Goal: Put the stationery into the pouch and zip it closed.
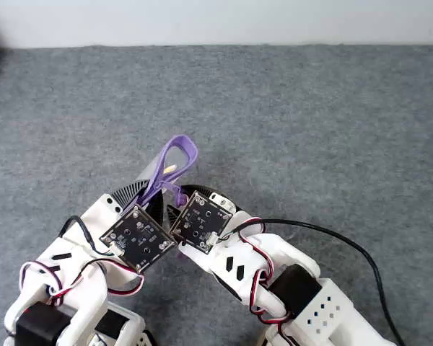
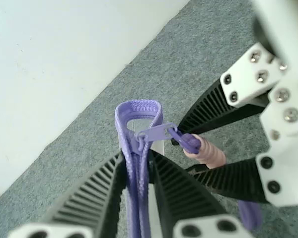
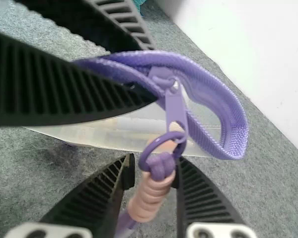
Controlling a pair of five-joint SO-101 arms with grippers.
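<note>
Left gripper [image 2: 137, 163] is closed tightly on the purple zip edge of the pouch [image 2: 139, 106], and its two black ribbed fingers [image 2: 97, 191] press the tape from both sides. Right gripper [image 3: 153, 166] stands just beside it and is still partly open. Between its fingers sits the beaded pull [image 3: 148, 201], a short string of pink beads that hangs on a purple ring from the zip slider [image 2: 156, 133]. The slider is near the end of the pouch where the purple tape makes a rounded loop, and this loop stands up beyond both grippers.

In the high view the two arms come from the near edge and meet in the middle, the left one on the left side. The pouch rises between their wrists, tilted toward the far side.

Most of the pouch body is hidden under the arms. Through its clear wall [image 3: 114, 131] some pale shapes show, but I cannot tell what they are. I also cannot tell how much of the zip is closed, or whether the pouch touches the surface.

The counter [image 1: 310, 122] is covered with rough grey fabric. A black cable [image 1: 346, 245] runs over it from the right arm toward the near edge. Behind the counter stands a plain white wall [image 1: 216, 21].
</note>
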